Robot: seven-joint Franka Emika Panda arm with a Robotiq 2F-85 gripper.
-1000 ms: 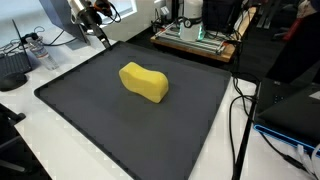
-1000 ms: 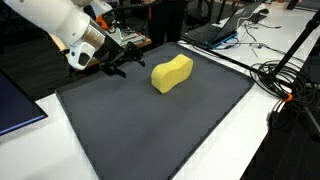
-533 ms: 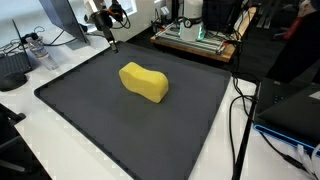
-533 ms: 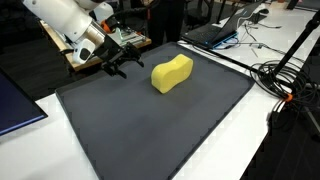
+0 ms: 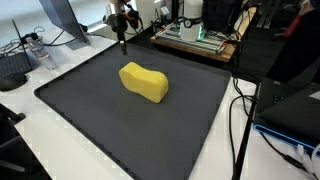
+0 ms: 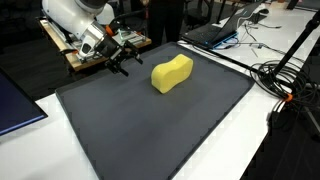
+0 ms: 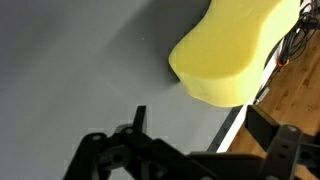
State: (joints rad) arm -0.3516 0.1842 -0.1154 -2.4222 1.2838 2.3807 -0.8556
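Hovering at mat [image 6: 150, 130] edge, gripper [image 6: 122, 64], fingers spread, empty, near yellow sponge [image 6: 172, 73]. Risk: 1 low fingertip snags mat, or glancing touch shoves soft sponge sideways.

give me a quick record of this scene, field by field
gripper: gripper open, holding nothing, over the mat's edge
nearest thing: yellow sponge, apart from the gripper, not touched
sponge state: lying flat near the middle of the mat
surface: dark mat on a white table
surroundings: cables beside the mat
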